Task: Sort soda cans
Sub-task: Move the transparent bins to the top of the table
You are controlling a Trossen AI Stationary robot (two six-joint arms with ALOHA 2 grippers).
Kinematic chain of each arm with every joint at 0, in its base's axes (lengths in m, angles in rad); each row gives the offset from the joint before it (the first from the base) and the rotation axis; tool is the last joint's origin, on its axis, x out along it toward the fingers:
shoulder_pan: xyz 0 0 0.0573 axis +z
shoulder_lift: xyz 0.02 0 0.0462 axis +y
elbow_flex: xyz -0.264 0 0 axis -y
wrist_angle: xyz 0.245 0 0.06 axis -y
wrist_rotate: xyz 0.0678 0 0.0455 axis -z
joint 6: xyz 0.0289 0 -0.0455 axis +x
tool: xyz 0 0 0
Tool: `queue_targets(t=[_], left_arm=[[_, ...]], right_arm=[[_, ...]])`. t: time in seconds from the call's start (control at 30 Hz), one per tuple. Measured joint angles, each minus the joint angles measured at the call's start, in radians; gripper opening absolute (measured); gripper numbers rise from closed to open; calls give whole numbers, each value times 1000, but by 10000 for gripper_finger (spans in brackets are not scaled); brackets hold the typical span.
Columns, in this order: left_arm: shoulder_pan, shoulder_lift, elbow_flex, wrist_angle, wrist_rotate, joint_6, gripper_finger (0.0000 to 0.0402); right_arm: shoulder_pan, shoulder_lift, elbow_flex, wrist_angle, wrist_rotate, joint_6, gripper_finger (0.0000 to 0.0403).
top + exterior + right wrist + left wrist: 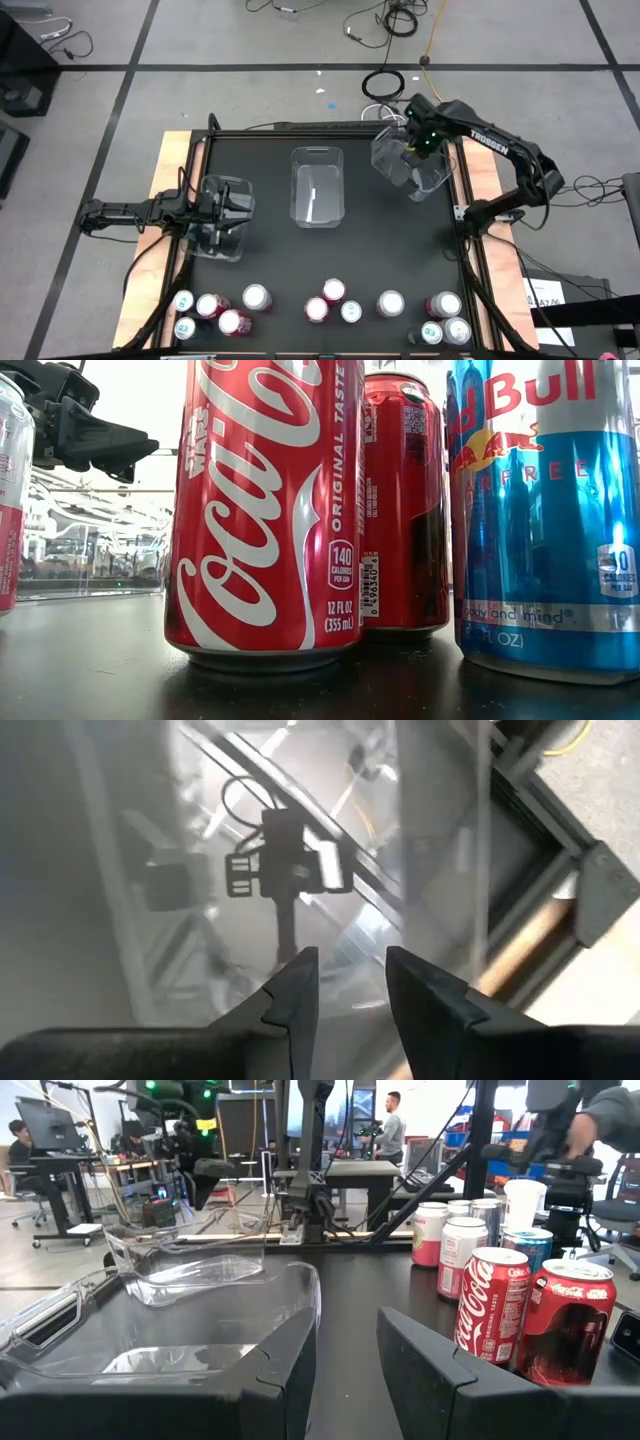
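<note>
I am looking down at the soda cans (318, 308), and they are all standing in a loose row along the near edge of my black worktop (270, 255). From above they are showing round silver tops, with red, pink and blue sides peeking out. Close up from the worktop's level, a tall red Coca-Cola can (265, 510) is showing big white curly letters, another red can (405, 500) is standing just behind it, and a shiny blue Red Bull can (545, 510) is standing beside them. My left tool (205, 213) is open at a clear plastic bin (222, 225) on the left side of the worktop, with nothing between the two dark fingers (280, 1380). My right tool (418, 145) is empty at a second clear bin (410, 165), at the far right corner; its fingers (295, 995) are open, with nothing between them. A third clear bin (318, 187) is sitting alone in the middle. No can is in any bin. People (388, 1125) are standing in the room behind.
</note>
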State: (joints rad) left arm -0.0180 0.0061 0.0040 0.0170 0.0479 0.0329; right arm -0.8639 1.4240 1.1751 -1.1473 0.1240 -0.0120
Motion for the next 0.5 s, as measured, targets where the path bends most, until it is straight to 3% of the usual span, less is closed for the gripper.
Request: queue_targets(t=[0.5], left_arm=[[0,0,0,0,0,0,121]], right_arm=[[-192,76,-4,89,-25,-263,112]])
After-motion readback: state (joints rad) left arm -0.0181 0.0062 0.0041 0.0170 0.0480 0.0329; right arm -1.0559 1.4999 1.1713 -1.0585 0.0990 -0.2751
